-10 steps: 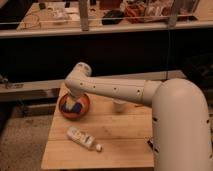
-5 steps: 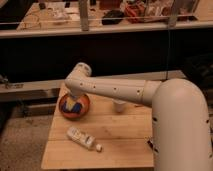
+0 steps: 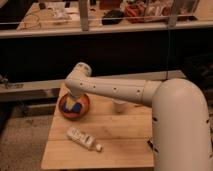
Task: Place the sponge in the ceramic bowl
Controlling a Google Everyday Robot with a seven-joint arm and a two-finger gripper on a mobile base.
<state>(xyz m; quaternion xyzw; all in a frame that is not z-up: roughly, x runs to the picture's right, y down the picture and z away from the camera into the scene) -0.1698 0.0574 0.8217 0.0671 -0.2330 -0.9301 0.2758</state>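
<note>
The ceramic bowl (image 3: 73,106), orange-brown and glossy, sits at the far left of the wooden table (image 3: 115,135). The sponge (image 3: 74,103) lies inside it, showing a yellow and a blue patch. My white arm reaches in from the right. Its end bends down over the bowl, which puts my gripper (image 3: 75,95) just above the sponge, mostly covered by the arm's wrist. I cannot tell whether it touches the sponge.
A white bottle (image 3: 82,138) lies on its side near the table's front left. A small white cup (image 3: 119,105) stands just under my forearm, right of the bowl. A dark packet (image 3: 150,145) peeks out at the right edge. Behind runs a dark counter with clutter.
</note>
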